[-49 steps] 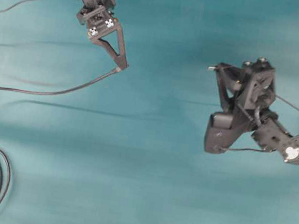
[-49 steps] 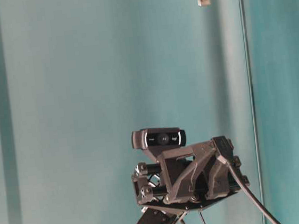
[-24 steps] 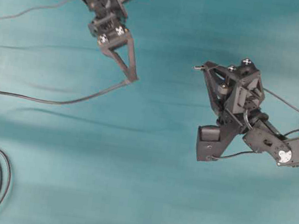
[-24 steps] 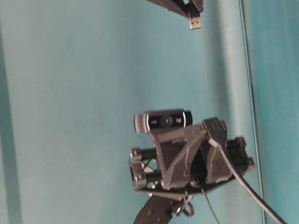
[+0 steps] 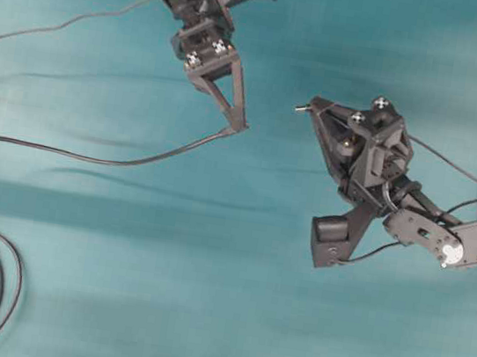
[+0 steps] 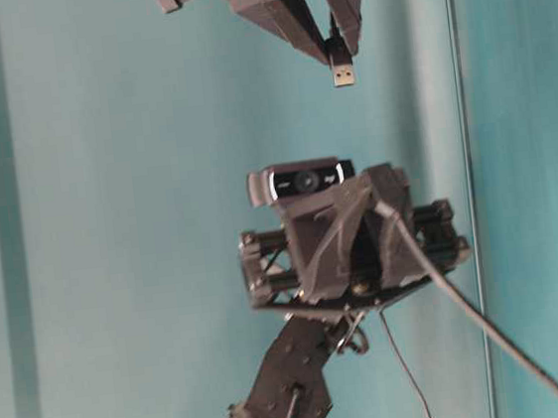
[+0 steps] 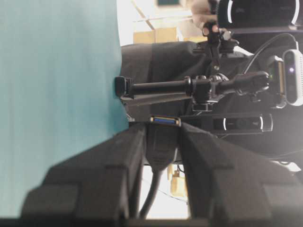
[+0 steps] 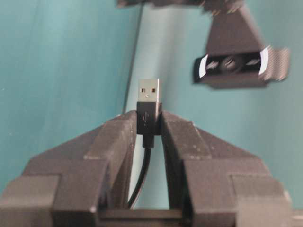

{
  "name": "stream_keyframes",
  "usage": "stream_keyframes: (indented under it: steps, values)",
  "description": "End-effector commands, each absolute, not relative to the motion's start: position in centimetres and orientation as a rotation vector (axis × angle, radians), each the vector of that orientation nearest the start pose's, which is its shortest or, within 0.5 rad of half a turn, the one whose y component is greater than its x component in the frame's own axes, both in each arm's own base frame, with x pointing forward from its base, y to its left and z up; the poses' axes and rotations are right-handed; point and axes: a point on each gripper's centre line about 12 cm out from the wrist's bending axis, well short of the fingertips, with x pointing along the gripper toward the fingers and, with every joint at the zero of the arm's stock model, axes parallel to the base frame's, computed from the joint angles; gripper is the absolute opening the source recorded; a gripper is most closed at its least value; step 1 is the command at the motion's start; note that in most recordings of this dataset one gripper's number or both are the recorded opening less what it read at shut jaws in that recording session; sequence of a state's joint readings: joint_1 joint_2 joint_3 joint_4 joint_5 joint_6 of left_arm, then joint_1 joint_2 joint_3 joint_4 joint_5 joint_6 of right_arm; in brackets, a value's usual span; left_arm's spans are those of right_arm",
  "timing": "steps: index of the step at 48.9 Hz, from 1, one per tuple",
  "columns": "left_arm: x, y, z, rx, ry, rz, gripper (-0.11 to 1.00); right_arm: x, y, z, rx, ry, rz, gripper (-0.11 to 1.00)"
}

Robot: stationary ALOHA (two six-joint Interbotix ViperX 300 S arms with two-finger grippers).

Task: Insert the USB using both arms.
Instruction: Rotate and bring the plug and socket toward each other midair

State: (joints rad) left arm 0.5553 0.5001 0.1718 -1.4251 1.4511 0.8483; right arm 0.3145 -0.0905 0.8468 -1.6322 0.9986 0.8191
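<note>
Overhead view: one teal cloth [image 5: 227, 319] covering the table. Two arms. Left gripper [image 5: 238, 129], left of the right gripper [image 5: 306, 109], pinches one socket-end connector [image 7: 163, 142]; its black cable [image 5: 90, 156] trails leftward. Right gripper clamps one USB plug [image 8: 148, 101], metal tip protruding. Two more cables [image 5: 1, 287] loop at far left.

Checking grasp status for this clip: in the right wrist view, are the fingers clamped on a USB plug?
Yes. The right gripper has its fingers pressed against both sides of the USB plug, whose metal end sticks out past the fingertips.
</note>
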Motion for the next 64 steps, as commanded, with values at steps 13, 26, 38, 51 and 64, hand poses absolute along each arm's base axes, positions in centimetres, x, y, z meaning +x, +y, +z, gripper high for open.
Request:
stream_keyframes:
  steps: [13,26,38,51,64]
  values:
    - [44.1,12.8,17.1,-1.115,0.792,-0.731,0.21,32.3,0.4,18.9,-1.235,0.766,-0.357,0.20]
    - [44.3,12.5,17.0,-1.117,0.799,-0.736,0.21,32.9,0.6,18.8,-1.248,0.751,-0.332,0.20]
    - [44.4,12.6,16.6,-1.132,0.807,-0.725,0.21,33.2,0.5,19.0,-1.262,0.740,-0.326,0.20]
    - [44.6,12.8,16.3,-1.133,0.818,-0.701,0.21,33.6,0.8,18.8,-1.281,0.742,-0.259,0.20]
    - [44.9,12.5,16.1,-1.121,0.825,-0.683,0.21,33.9,0.4,18.8,-1.270,0.744,-0.251,0.20]
